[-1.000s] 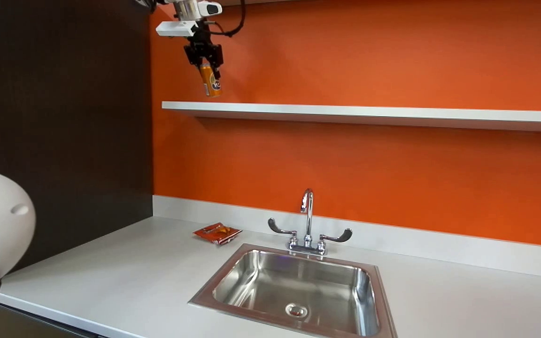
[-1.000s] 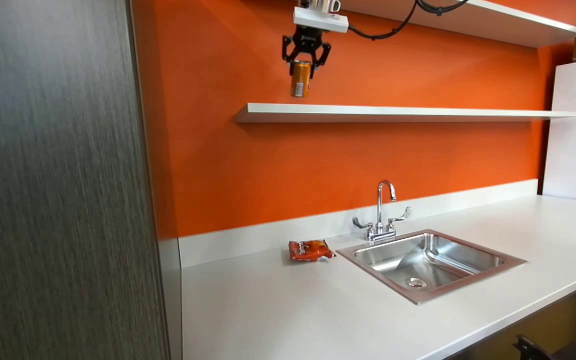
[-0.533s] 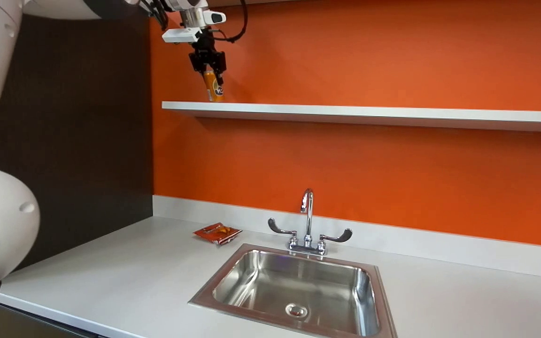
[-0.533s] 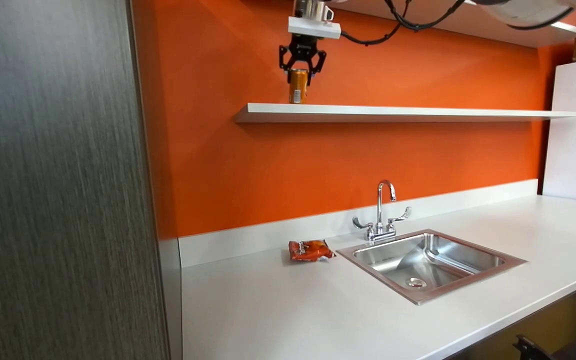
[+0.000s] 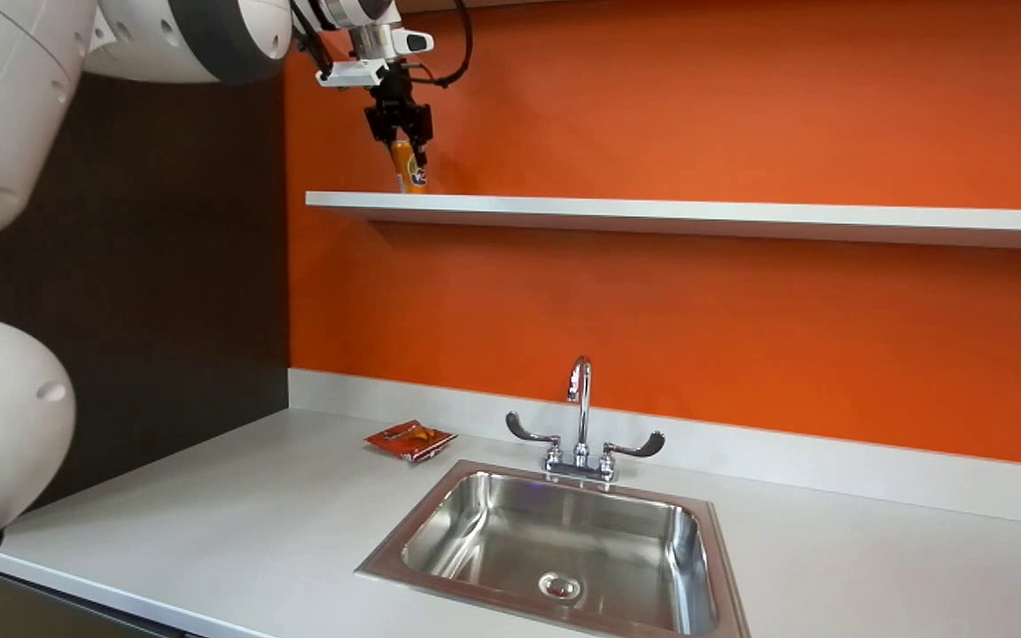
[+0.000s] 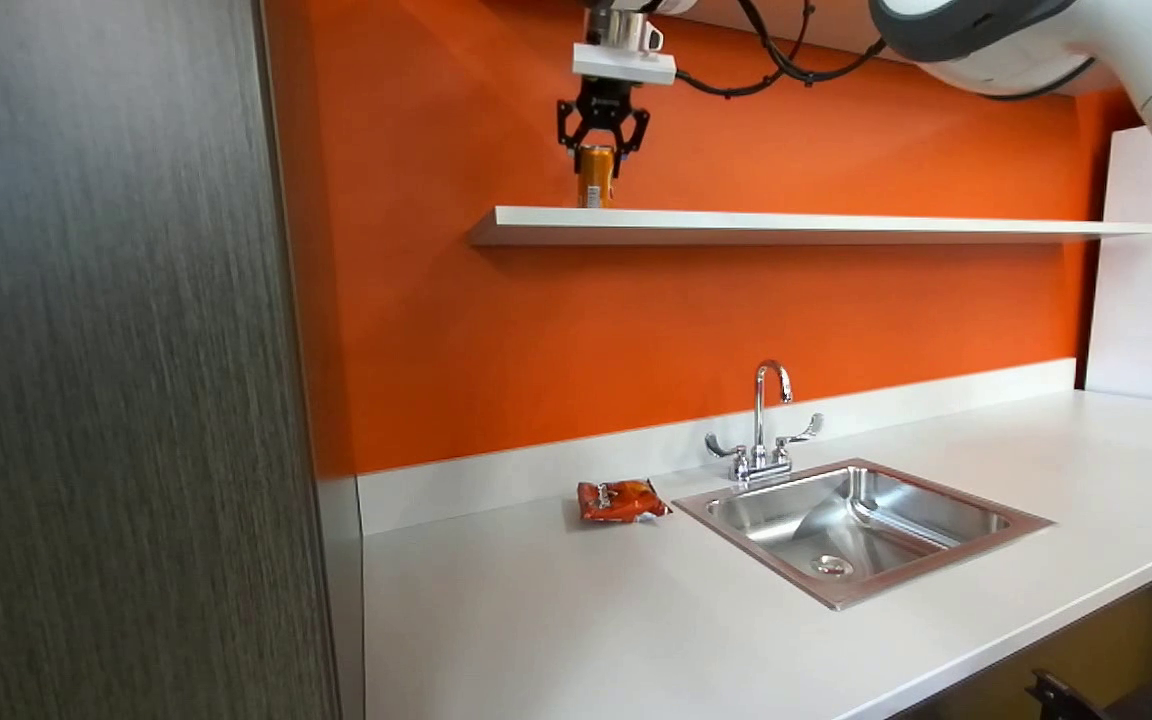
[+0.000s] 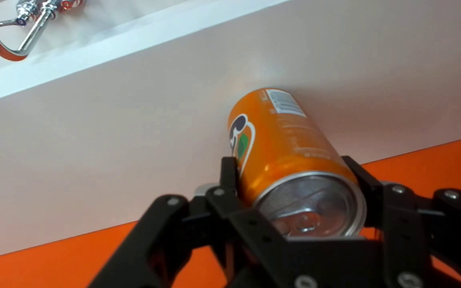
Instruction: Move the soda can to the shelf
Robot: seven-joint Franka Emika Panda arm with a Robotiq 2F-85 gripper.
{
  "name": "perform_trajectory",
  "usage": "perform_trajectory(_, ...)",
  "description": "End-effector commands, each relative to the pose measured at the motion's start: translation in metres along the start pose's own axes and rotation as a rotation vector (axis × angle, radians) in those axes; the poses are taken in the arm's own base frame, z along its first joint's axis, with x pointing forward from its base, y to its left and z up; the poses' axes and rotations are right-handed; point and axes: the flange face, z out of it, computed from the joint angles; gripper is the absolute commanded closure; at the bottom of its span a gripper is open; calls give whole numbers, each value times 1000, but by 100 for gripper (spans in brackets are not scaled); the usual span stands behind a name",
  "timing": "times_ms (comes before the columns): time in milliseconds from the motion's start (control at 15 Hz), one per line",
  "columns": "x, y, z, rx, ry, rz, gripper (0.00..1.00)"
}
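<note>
Orange metal soda can in the grip at the long, thin white wall shelf

The can, a small cylinder near upright, is at the shelf's end nearest the dark wood-grained panel. The shelf's front edge hides its foot in both exterior views; in the wrist view its base appears to meet the white board, though whether it bears full weight there cannot be told. A silver lid tops it; what is inside is hidden.

Below, a rectangular stainless-steel sink is let into the wide white countertop, with a round drain in its floor. A chrome faucet with two paddle handles stands between the sink and the countertop's back edge. Near that edge, between the sink and the back corner by the panel, lies a shiny red-orange packet, its contents out of sight.

Only in the wrist view can the pull tab and a printed green leaf be made out. In an exterior view a tall white panel shows by the shelf's far end.

The black two-fingered gripper is parted to just the can's width, its fingers pressed against opposite sides near the lid.
</note>
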Motion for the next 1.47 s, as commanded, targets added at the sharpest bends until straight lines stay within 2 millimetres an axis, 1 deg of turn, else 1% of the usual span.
perform_trajectory(0,6,0,-2,-19,2,34,10)
perform_trajectory(67,7,1,-2,-19,2,38,4)
perform_trajectory(133,8,1,-2,-21,4,42,1)
perform_trajectory(200,9,2,-3,-20,7,45,0)
perform_trajectory(467,7,3,-15,-13,11,36,0)
perform_trajectory(867,-4,-1,-40,-3,-2,1,0)
perform_trajectory(1133,-16,1,-64,-5,-9,-9,0)
perform_trajectory(1400,-32,10,-88,-3,-12,-8,0)
